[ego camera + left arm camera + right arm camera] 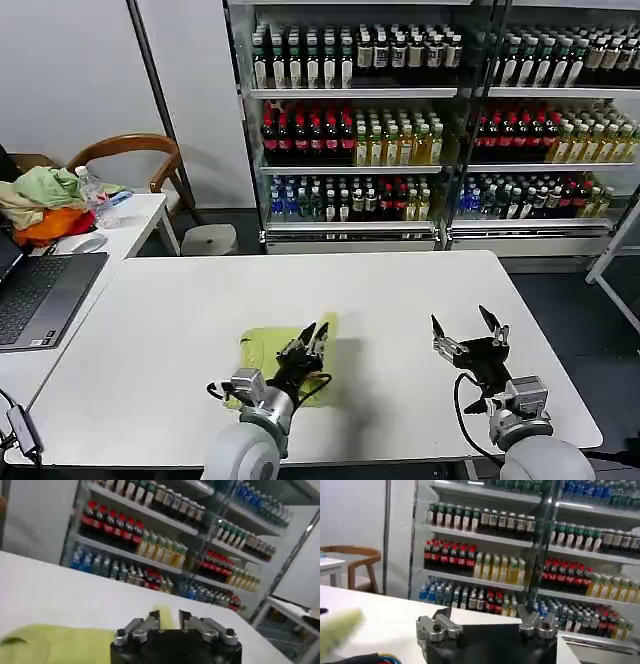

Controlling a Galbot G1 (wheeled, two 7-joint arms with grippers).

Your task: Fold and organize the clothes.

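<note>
The clothes, a lime yellow-green T-shirt (268,358), lie folded into a small square near the front of the white table (400,290), the right edge still raised. My left gripper (316,330) hovers over the shirt's far right corner, its jaws only a narrow gap apart. In the left wrist view the shirt (55,642) spreads below the left gripper (169,614), and a strip of yellow cloth shows through the gap. My right gripper (468,328) hangs wide open over bare table to the shirt's right, holding nothing. The right wrist view shows that gripper (487,615) and a blurred edge of the shirt (337,630).
A laptop (40,295) sits on the adjoining desk at the left, with a pile of pale green, beige and orange garments (45,205) behind it. A wooden chair (130,150) and a stool (210,238) stand beyond. Glass-fronted drink shelves (400,120) line the back.
</note>
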